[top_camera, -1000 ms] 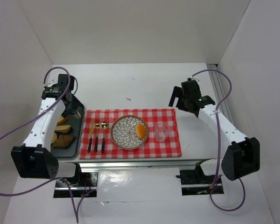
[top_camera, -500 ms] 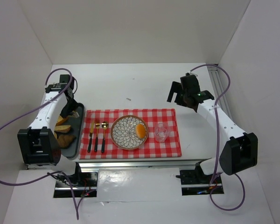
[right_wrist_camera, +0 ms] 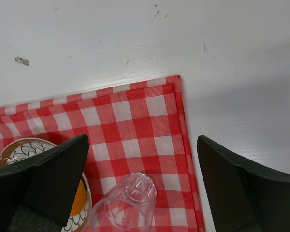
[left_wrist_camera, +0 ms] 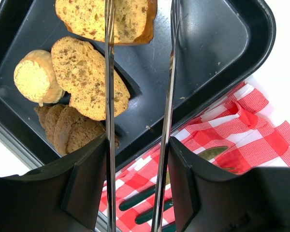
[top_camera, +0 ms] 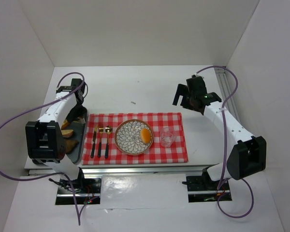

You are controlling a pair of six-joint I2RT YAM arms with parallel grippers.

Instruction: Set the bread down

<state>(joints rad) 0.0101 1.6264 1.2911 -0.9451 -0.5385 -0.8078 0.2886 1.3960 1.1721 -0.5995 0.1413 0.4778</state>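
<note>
Left gripper (left_wrist_camera: 141, 19) over the black tray (left_wrist_camera: 222, 43), jaws spread, empty — bread slices (left_wrist_camera: 89, 77) lie in the tray below. Advice: straddle one slice across its short side, close softly, lift clear before crossing to the plate (top_camera: 134, 137). Right gripper (right_wrist_camera: 145, 183) jaws spread, idle

Cloth (top_camera: 179, 123) red/white check; tray (left_wrist_camera: 222, 43) black; bread (left_wrist_camera: 82, 72) golden-brown (speckled crumb); plate (top_camera: 127, 137) white w/ petal pattern, brown rim.

Bread slice (left_wrist_camera: 133, 21) partly off-frame (top edge)
</note>
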